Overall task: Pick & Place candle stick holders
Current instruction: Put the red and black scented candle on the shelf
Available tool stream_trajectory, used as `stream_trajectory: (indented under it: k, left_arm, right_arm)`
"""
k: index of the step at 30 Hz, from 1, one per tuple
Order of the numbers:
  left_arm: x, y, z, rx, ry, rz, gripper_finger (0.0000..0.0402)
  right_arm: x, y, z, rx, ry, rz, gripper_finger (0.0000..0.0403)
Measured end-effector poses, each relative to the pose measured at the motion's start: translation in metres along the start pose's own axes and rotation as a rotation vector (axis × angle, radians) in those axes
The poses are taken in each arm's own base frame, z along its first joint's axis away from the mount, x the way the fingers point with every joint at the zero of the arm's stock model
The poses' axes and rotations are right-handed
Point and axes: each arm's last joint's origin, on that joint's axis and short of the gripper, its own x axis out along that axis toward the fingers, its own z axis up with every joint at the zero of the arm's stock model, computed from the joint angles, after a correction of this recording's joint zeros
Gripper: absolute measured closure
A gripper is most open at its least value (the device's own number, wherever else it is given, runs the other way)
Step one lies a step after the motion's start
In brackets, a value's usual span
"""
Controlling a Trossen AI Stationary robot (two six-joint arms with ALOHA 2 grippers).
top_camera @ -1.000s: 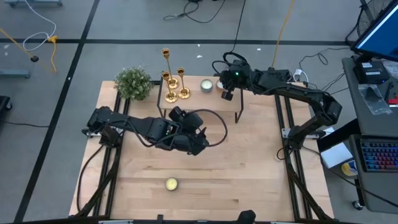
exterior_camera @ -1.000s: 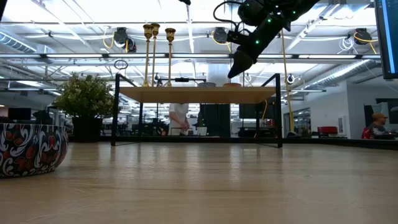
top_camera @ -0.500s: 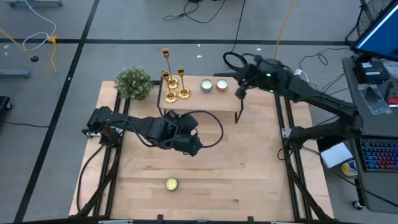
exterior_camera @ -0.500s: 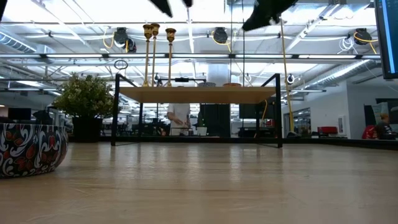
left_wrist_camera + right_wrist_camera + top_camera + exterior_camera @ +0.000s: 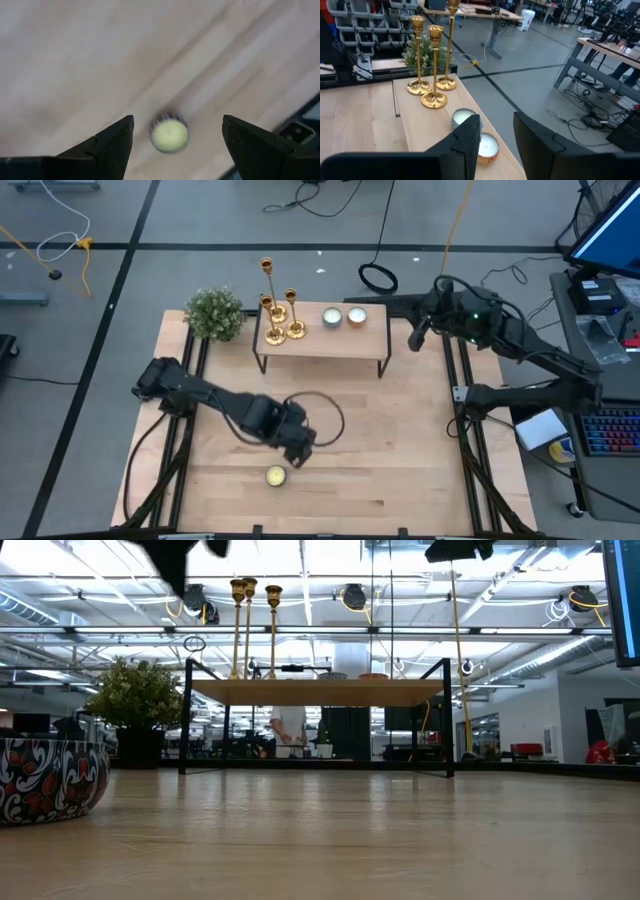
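Three gold candle stick holders [image 5: 278, 312] stand on their round bases at the left end of a small raised shelf [image 5: 320, 340]. They also show in the right wrist view [image 5: 434, 70] and the low view [image 5: 250, 625]. My left gripper [image 5: 298, 448] is open and empty above a yellow candle [image 5: 170, 135] that sits on the table near the front [image 5: 276, 476]. My right gripper [image 5: 415, 338] is open and empty, off the shelf's right end; its fingers [image 5: 465, 145] point toward the shelf.
Two tin candles [image 5: 343, 318] sit on the shelf to the right of the holders. A green bushy plant [image 5: 214, 313] stands at the shelf's left end. A patterned round container [image 5: 50, 775] shows at the left of the low view. Bare wood lies in front of the shelf.
My right gripper has drawn back from over the shelf toward the table's right edge; a second tin candle now shows where it hovered. My left gripper has gone toward the near edge, ending over the yellow candle. The holders have not moved.
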Motion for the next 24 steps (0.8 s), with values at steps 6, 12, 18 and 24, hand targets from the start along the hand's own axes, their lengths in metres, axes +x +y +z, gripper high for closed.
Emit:
stream_trajectory:
  k: [6, 12, 18, 24]
  left_arm:
    - [0.017, -0.007, -0.03, -0.03, 0.036, 0.009, 0.0105]
    - [0.033, -0.005, -0.044, -0.071, 0.022, 0.052, 0.0105]
    - [0.059, -0.001, -0.047, -0.091, 0.026, 0.038, 0.0105]
    - [0.077, 0.009, -0.055, -0.094, 0.096, 0.088, 0.0106]
  right_arm:
    - [-0.001, 0.002, -0.01, 0.007, -0.021, 0.001, 0.0289]
    - [0.002, 0.004, -0.015, 0.009, -0.017, 0.025, 0.0289]
    - [0.002, 0.005, -0.015, 0.008, -0.019, 0.055, 0.0289]
    - [0.002, 0.005, -0.015, 0.008, -0.018, 0.055, 0.0289]
